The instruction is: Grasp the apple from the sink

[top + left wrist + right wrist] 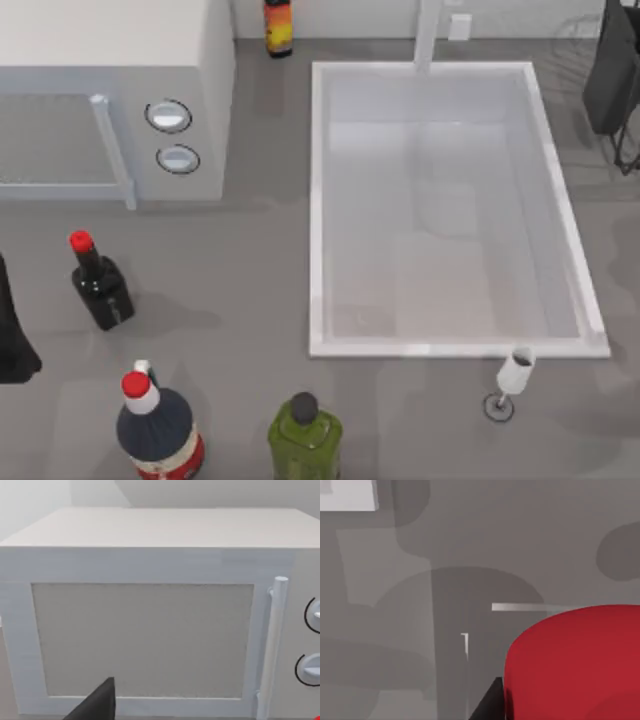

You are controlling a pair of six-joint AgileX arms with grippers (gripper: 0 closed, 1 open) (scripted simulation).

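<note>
Right wrist view: apple beside hand's dark finger.

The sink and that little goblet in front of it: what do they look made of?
The sink looks like matte white enamel or plastic: flat, even white, no gleam. The goblet looks like white glass or plastic, pale and opaque, on a thin stem with a round foot. It is a rendered scene, so this is a guess.
</note>
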